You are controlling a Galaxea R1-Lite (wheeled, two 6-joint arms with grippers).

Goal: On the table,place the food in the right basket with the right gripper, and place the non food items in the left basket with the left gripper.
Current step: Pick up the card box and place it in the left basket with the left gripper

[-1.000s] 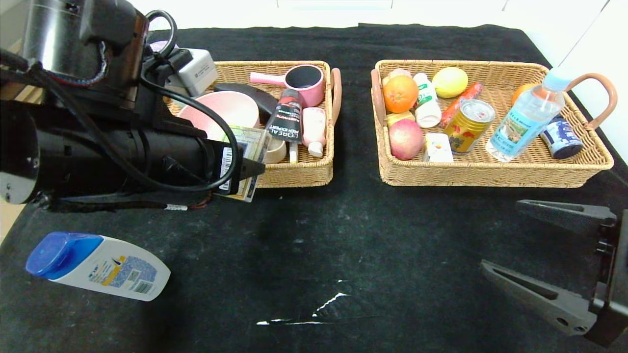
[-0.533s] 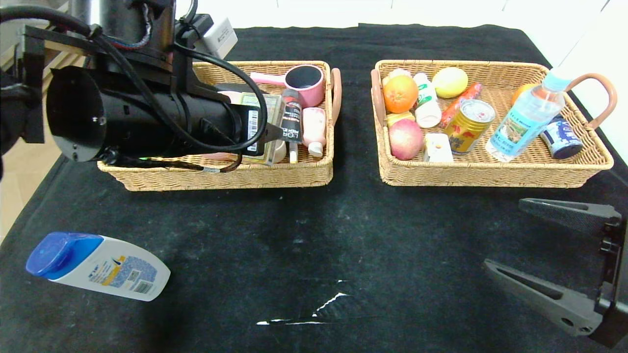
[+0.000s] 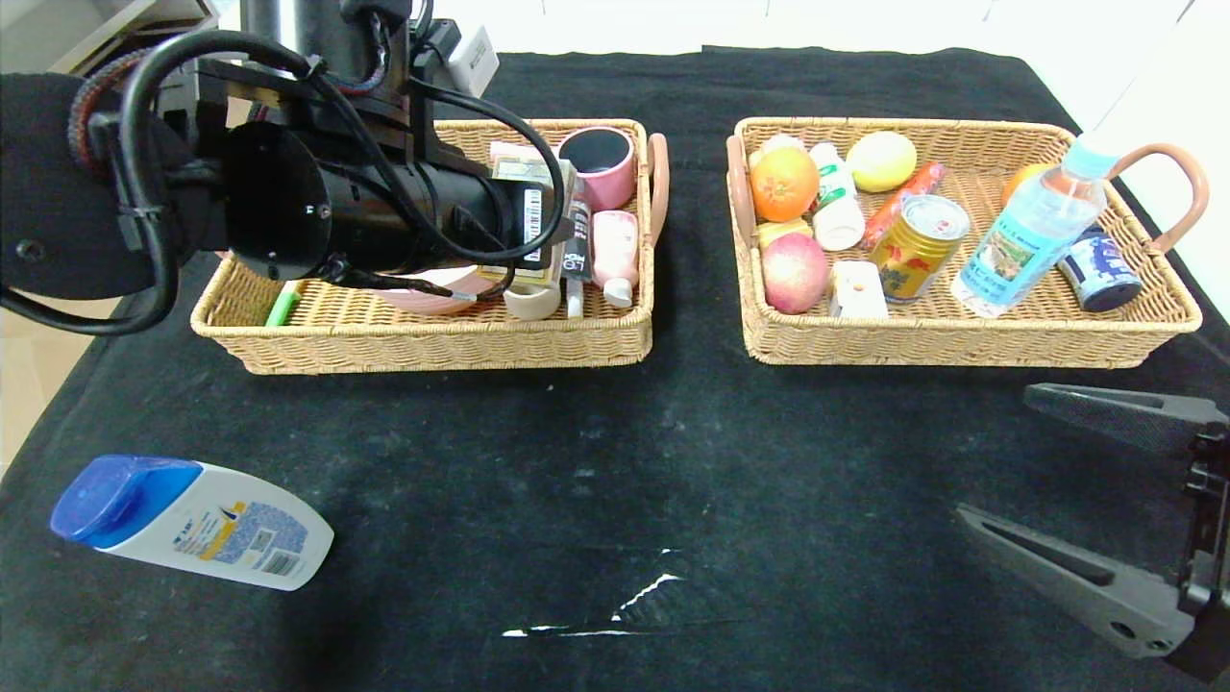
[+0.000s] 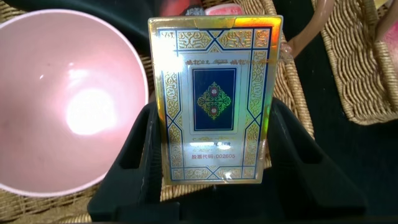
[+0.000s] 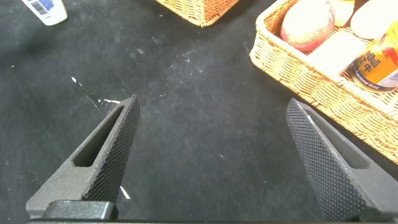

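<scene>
My left gripper [image 3: 555, 226] is shut on the flat cream box [image 3: 524, 216] with a gold and blue pattern and holds it above the right part of the left basket [image 3: 432, 351]. In the left wrist view the box [image 4: 214, 93] stands between the dark fingers [image 4: 138, 146], beside the pink bowl [image 4: 62, 99] that lies in the basket. The white shampoo bottle [image 3: 192, 524] with a blue cap lies on the table at the front left. The red-pink fruit [image 3: 795, 272], gold can [image 3: 918, 248] and white packet [image 3: 857, 288] lie in the right basket [image 3: 961, 341]. My right gripper [image 3: 995, 454] is open and empty at the front right.
The left basket also holds a pink cup [image 3: 596, 159], a black tube and a pink bottle [image 3: 615, 250]. The right basket also holds an orange [image 3: 783, 183], a lemon [image 3: 881, 160] and a water bottle [image 3: 1033, 231]. White scuffs [image 3: 615, 615] mark the black cloth at the front.
My left arm has carried the cream box from the left basket's front edge farther back, over the basket's right part. The right gripper has barely moved.
</scene>
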